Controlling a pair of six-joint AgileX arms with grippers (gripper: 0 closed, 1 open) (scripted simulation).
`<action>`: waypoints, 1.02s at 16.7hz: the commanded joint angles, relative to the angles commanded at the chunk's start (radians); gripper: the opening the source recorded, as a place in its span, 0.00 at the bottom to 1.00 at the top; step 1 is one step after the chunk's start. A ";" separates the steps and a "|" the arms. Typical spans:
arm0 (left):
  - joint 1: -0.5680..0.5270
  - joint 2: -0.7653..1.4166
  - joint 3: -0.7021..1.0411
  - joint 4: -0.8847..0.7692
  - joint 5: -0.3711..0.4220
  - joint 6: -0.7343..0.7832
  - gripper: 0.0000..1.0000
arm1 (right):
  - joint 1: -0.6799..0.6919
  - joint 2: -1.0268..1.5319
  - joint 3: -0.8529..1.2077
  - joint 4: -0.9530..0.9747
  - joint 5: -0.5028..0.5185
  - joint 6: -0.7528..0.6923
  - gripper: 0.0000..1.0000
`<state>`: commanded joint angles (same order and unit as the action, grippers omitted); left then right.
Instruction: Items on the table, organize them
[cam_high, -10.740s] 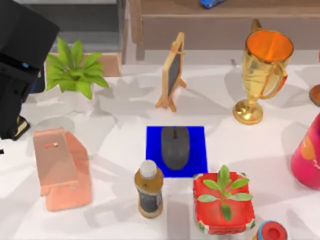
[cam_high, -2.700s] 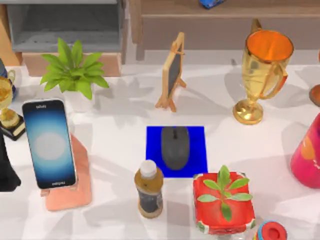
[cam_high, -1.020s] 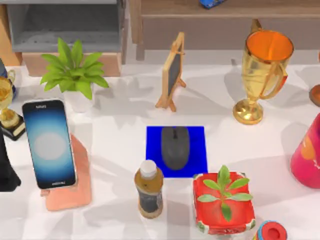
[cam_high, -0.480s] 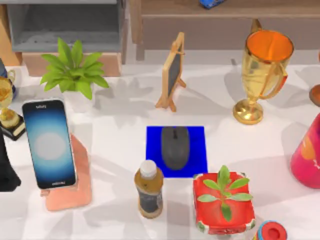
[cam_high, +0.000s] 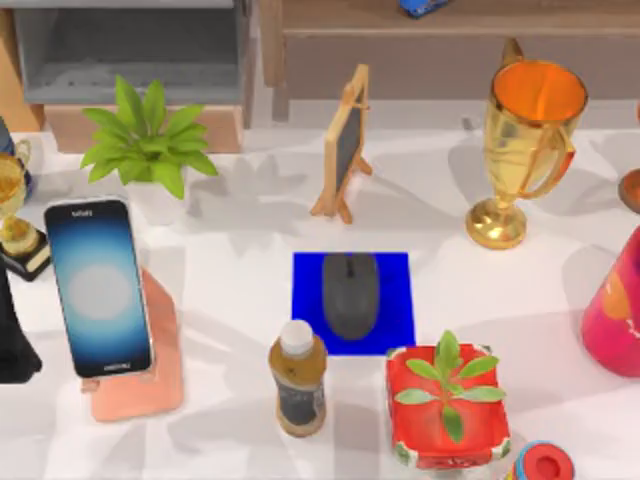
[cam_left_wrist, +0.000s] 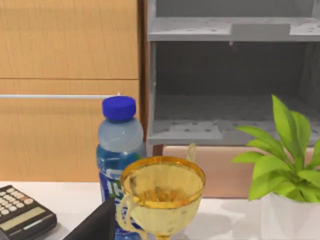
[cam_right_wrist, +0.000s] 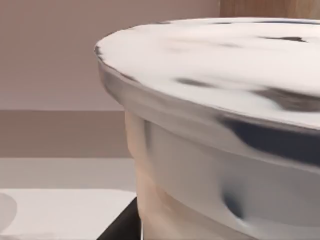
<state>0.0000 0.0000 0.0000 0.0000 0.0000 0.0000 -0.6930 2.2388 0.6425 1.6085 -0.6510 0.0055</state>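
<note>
Task looks finished: phone (cam_high: 99, 289) propped on stand (cam_high: 150, 370), mouse (cam_high: 350, 294) on mat (cam_high: 395, 300); jaws' state cannot tell; no next move needed.

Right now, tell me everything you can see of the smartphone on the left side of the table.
The black-edged smartphone with a glowing blue-to-white screen sits at the top view's left side of the table. It is a tall rounded rectangle, screen lit and facing up, with small white text near its top and bottom edges. It rests on a salmon-pink stand, whose base sticks out beneath its lower end and right side. Nothing else touches it.
</note>
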 joint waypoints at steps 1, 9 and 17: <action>0.000 0.000 0.000 0.000 0.000 0.000 1.00 | 0.000 0.000 0.000 0.000 0.000 0.000 0.00; 0.000 0.000 0.000 0.000 0.000 0.000 1.00 | -0.002 -0.011 -0.002 -0.008 0.000 0.001 0.00; 0.000 0.000 0.000 0.000 0.000 0.000 1.00 | -0.002 -0.049 -0.007 -0.040 0.000 0.002 0.00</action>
<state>0.0000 0.0000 0.0000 0.0000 0.0000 0.0000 -0.6951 2.1894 0.6352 1.5680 -0.6515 0.0073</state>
